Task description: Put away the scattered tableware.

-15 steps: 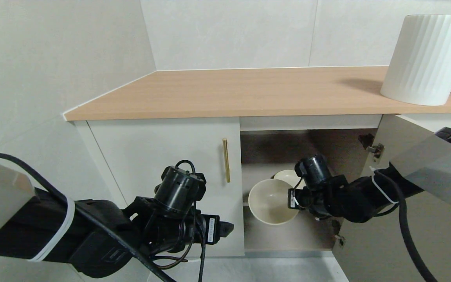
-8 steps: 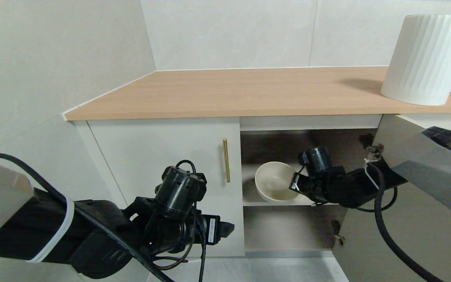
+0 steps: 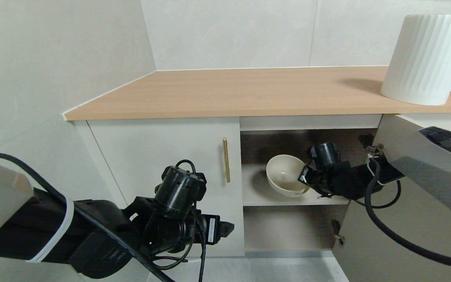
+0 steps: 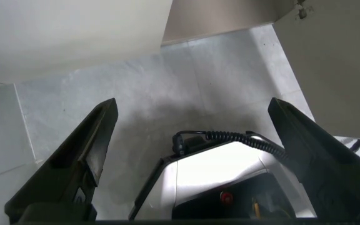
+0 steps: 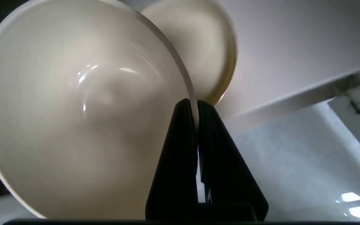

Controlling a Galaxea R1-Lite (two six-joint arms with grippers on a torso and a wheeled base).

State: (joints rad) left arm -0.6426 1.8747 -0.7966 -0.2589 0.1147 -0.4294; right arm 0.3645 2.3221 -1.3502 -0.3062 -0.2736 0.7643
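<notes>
Cream glazed ceramic forms the bowl (image 3: 286, 180): deep, smooth and glossy, tilted so that its opening faces out of the cabinet. It is located at the upper shelf (image 3: 257, 194) of the open cabinet; contact with the shelf cannot be confirmed. A second cream dish (image 5: 214, 50) behind it is largely covered by the bowl. The right claw (image 3: 305, 181) is pinched narrow on the bowl rim at the bowl's 3 o'clock edge. The left claw (image 4: 192, 109) is spread wide, holding nothing, above the floor (image 4: 167, 81). A white ribbed container (image 3: 425, 58) stands at 1 o'clock on the table (image 3: 229, 92), slightly cut off.
</notes>
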